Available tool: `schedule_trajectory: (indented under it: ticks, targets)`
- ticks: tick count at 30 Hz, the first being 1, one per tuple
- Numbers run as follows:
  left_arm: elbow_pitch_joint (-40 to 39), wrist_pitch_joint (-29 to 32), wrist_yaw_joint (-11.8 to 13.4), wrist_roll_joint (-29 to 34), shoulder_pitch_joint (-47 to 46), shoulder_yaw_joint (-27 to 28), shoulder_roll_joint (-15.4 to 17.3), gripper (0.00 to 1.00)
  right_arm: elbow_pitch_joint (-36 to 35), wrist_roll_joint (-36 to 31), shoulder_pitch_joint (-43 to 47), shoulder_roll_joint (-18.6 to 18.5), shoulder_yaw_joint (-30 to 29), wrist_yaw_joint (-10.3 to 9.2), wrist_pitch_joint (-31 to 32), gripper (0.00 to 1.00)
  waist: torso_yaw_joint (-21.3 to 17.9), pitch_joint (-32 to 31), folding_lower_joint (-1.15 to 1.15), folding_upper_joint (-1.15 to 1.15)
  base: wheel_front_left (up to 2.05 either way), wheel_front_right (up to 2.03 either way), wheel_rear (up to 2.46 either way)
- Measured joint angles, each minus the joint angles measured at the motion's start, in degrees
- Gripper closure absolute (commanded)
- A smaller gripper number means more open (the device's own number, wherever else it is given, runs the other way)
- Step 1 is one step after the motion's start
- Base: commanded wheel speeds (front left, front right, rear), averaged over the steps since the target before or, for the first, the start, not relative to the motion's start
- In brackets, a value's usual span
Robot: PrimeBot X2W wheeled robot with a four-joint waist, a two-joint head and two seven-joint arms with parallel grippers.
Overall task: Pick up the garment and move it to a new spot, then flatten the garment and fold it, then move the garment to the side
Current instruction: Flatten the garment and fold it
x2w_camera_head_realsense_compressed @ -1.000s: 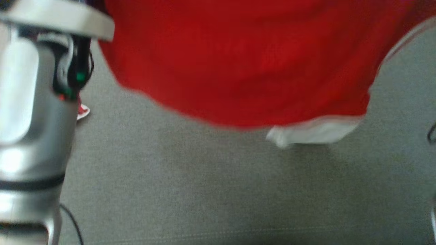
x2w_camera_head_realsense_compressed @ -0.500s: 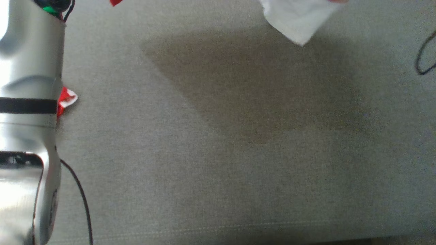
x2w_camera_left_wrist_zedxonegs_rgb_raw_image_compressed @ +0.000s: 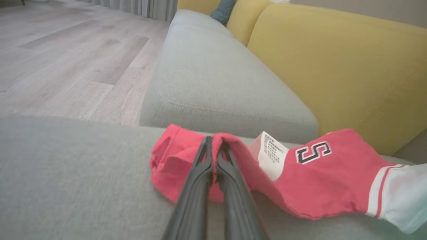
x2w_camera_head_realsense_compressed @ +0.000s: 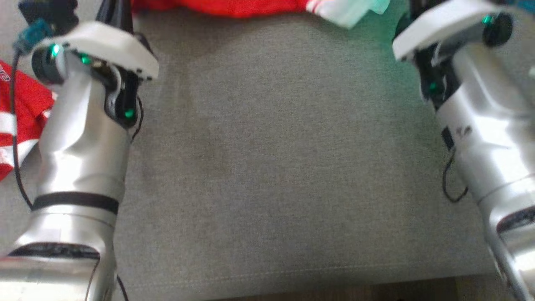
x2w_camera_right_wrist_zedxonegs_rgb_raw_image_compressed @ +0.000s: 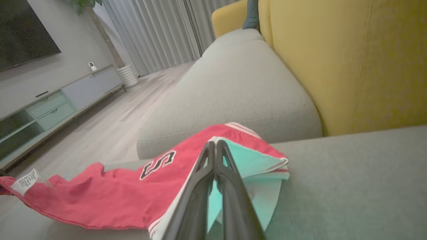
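Left wrist view: left hand (x2w_camera_left_wrist_zedxonegs_rgb_raw_image_compressed: 213,141) pinched shut on the red hem of the shirt (x2w_camera_left_wrist_zedxonegs_rgb_raw_image_compressed: 320,180); right hand (x2w_camera_right_wrist_zedxonegs_rgb_raw_image_compressed: 215,145) clamps its white sleeve. It lies bunched along the back edge of the sofa seat (x2w_camera_left_wrist_zedxonegs_rgb_raw_image_compressed: 66,173). Looks like the flattening step. Next: pull corners apart, keep tension.

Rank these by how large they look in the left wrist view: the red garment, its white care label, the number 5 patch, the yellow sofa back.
1. yellow sofa back
2. red garment
3. white care label and number 5 patch: they look about alike, so I do not rank them.
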Motion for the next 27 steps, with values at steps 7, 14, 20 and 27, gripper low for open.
schedule_trajectory:
  ticks: [7,14,20,27]
  targets:
    - [-2.08,0.00,-0.68,1.92,6.67,1.71,-0.68,1.00,-5.06,3.77,11.53,0.08,-1.20,0.00,-1.05,1.00,0.55,-0.62,0.00,0.00,0.00,0.00,0.00]
    - [-10.07,0.00,-1.01,4.50,22.14,2.64,-0.96,1.00,-17.86,3.79,33.07,-0.09,-7.04,0.00,-1.05,1.00,1.08,-4.12,0.00,0.00,0.00,0.00,0.00]
    - [-18.73,0.01,-1.03,5.66,34.46,2.32,-0.52,1.00,-30.84,1.02,51.98,-0.13,-13.74,0.00,4.54,1.00,1.75,-8.73,0.00,0.00,0.00,0.00,0.00]
    - [-26.37,0.71,-1.02,5.65,47.55,2.27,2.29,1.00,-51.71,-5.66,69.75,4.01,-22.99,0.00,22.50,1.00,1.20,-14.45,-0.01,0.00,0.00,0.00,0.00]
